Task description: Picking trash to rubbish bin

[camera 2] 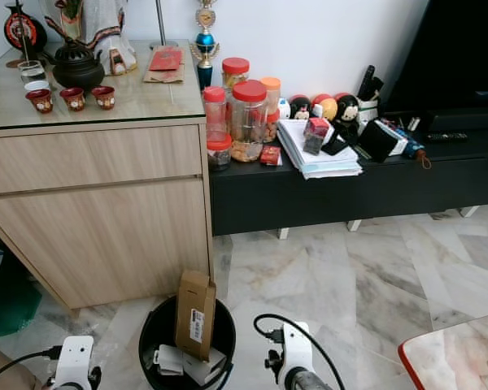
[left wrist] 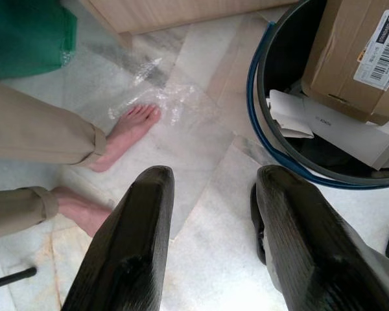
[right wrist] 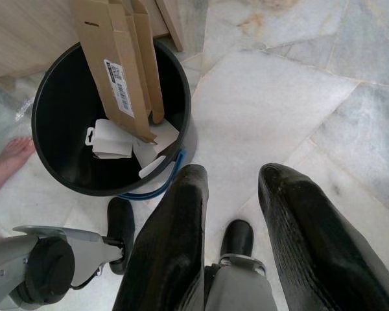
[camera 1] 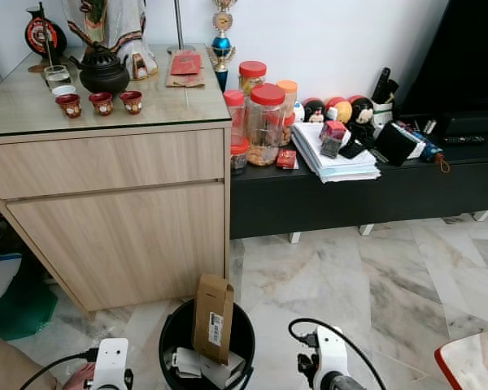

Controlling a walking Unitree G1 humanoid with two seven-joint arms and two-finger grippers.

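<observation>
**Cardboard box standing in the rubbish bin, both claws empty**

Left claw (left wrist: pixel 211 233): fingers apart, empty, high over the floor beside a person's bare feet (left wrist: pixel 126 133). Centre: black bin (camera 1: pixel 172 329) holding the upright cardboard box (camera 1: pixel 213 317), probably light, stiff and crushable; best pinched across its flat faces. Right claw (right wrist: pixel 236 227): fingers apart, empty, just right of the bin.

Cardboard box (camera 2: pixel 194 313) upright in black bin (camera 2: pixel 156 325) beside wooden cabinet (camera 2: pixel 98 211).
</observation>
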